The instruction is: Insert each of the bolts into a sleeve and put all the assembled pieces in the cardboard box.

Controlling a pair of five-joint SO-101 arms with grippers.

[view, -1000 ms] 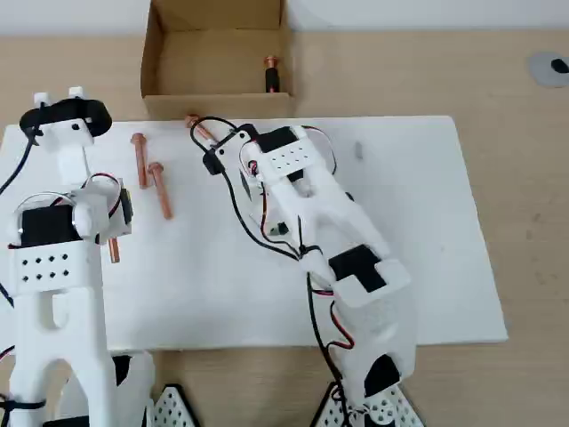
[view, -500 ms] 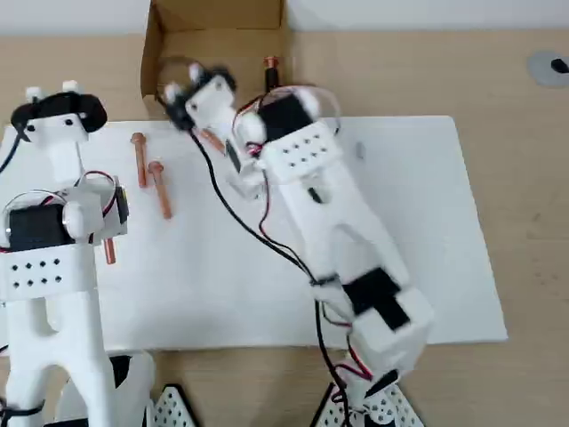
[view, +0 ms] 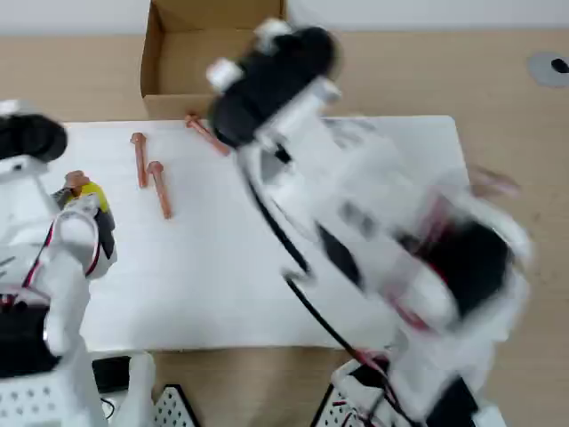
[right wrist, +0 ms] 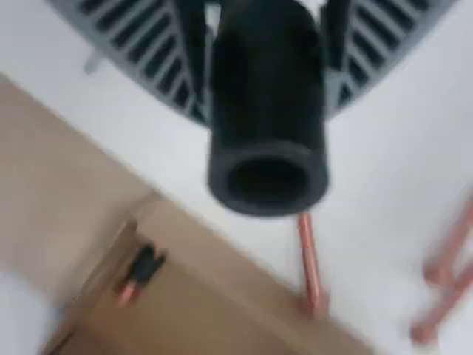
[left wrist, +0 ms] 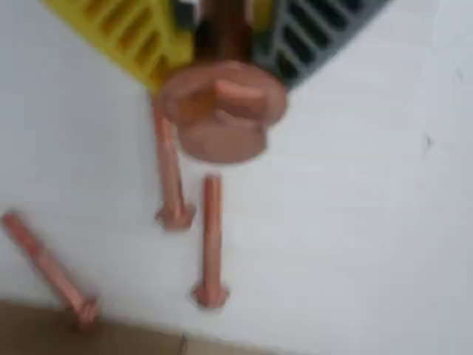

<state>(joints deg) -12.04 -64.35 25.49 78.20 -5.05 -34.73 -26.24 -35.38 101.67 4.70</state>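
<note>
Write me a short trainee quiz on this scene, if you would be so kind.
1. True or false: the left tool holds a bolt.
2. How many loose bolts lie outside the cardboard box?
3. What does the right tool grip? A) a black sleeve B) a nut C) nothing
Key: 1 true; 2 three; 3 A.

White plastic arms [view: 356,187], black servos [view: 267,84], red-black cables [view: 316,316]; ribbed jaws: left yellow and grey, right grey.
</note>
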